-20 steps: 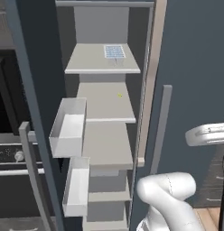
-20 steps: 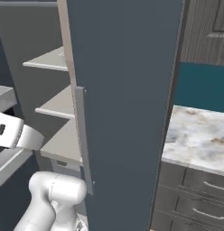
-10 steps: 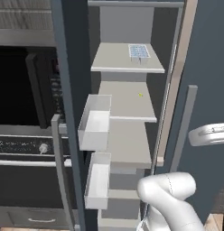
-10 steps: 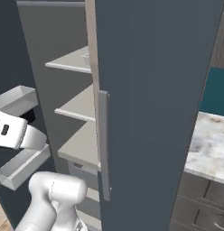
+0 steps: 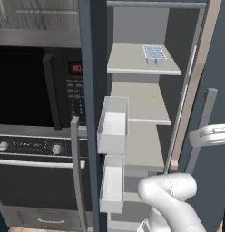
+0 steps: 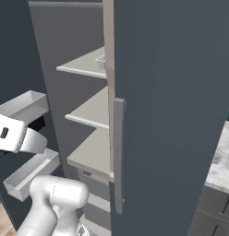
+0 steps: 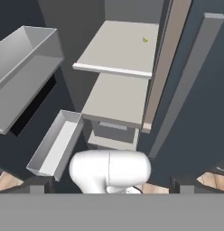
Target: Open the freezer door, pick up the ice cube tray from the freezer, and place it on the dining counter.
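- Since the earlier pictures the whole scene has slid to the right in the left base view and the black microwave (image 5: 37, 86) has come fully into sight; we read that as our base driving, not as the things moving.
- The freezer door (image 5: 87, 90) stands swung open, edge-on to us in the left base view, with its white bins (image 5: 113, 124) on the inner side facing the shelves. That first step looks done.
- The ice cube tray (image 5: 154, 52) lies on the top shelf of the freezer (image 5: 141, 97), toward the right rear, untouched. Picking it up and carrying it to the dining counter are both left.
- Our gripper (image 7: 109, 182) has its jaws spread as wide as they go and holds nothing; its two dark tips sit at the bottom of the hand view, well below the tray's shelf.
- The hand view looks down from above and shows two bins and the middle shelves, one with a small yellow speck (image 7: 144, 40).
- The left base view gives us the tray plainly and the oven (image 5: 37, 181) beneath the microwave.
- The right base view is largely taken by the plain closed door (image 6: 171, 115) and its handle (image 6: 118, 156), with a corner of the tray just peeking past the door edge and a marble top (image 6: 222, 161) at far right.
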Tool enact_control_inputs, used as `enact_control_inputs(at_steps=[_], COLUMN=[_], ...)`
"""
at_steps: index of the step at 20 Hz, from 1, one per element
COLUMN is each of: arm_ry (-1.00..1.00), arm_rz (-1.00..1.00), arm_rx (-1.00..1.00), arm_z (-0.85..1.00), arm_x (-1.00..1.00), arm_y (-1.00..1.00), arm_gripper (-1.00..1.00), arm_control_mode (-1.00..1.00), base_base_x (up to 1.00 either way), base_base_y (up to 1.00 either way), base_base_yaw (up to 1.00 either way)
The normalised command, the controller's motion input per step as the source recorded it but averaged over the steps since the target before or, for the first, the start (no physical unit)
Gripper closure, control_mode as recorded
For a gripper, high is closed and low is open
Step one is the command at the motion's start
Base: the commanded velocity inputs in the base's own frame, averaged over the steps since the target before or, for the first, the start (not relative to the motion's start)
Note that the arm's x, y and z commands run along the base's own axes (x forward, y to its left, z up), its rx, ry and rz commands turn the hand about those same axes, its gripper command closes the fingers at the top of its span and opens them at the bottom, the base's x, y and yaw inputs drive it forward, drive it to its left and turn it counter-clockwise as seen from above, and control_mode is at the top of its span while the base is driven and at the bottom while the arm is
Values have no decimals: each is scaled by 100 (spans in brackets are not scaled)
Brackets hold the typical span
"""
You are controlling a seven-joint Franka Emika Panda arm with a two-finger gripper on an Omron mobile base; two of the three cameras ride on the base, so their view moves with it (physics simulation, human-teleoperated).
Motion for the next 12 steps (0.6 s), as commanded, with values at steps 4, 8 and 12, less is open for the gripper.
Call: enact_control_inputs(at_steps=[4,8,12], arm_ry=[0,0,0], arm_rz=[0,0,0], arm_rx=[0,0,0], arm_z=[0,0,0], arm_x=[0,0,0], arm_y=[0,0,0], arm_gripper=[-100,-100,-100], arm_control_mode=[100,100,100], base_base_x=[41,39,26], base_base_y=[-24,-4,0], base_base_yaw=[0,0,0])
